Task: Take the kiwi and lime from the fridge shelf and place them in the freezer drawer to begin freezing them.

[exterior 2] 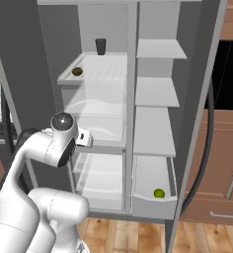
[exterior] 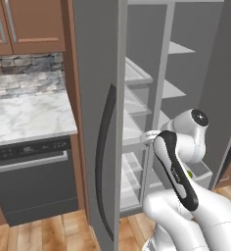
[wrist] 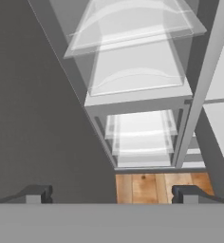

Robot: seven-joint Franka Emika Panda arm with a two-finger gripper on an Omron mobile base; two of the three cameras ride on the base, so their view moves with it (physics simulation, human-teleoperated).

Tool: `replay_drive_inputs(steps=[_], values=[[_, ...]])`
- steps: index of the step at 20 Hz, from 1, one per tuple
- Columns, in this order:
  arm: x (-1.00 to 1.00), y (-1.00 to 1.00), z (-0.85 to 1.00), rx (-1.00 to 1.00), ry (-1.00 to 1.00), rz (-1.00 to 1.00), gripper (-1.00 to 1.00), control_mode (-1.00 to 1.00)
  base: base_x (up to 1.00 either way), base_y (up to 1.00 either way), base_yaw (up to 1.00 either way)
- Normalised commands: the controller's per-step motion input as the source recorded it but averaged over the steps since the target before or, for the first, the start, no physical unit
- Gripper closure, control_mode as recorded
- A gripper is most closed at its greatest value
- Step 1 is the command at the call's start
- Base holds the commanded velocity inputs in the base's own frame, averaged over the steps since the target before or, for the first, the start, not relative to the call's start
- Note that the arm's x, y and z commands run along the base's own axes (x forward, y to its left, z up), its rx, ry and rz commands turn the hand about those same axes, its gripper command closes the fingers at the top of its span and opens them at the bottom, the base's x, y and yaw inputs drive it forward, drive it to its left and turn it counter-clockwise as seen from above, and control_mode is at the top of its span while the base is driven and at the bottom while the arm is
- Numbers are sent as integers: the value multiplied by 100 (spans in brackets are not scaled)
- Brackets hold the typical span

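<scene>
The kiwi (exterior 2: 77, 71) lies on an upper fridge shelf (exterior 2: 101, 66), near a dark cup (exterior 2: 100, 46). The lime (exterior 2: 159, 193) sits inside the freezer drawer (exterior 2: 155, 201) at lower right. The gripper (wrist: 111, 193) holds nothing, its fingers (wrist: 38, 193) spread wide over the lower shelves.

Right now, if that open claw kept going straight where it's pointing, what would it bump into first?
Probably the clear lower fridge drawers the gripper looks down at, or the wood floor just below them; depth is hard to judge.
</scene>
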Motion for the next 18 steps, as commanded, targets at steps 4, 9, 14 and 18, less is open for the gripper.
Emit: replay_drive_inputs(steps=[4,9,14,18], values=[[0,0,0,0,0,0,-100,100,3,-30,3],[0,0,0,0,0,0,-100,100,14,-19,0],[0,0,0,0,0,0,-100,100,34,-1,0],[0,0,0,0,0,0,-100,100,72,18,0]])
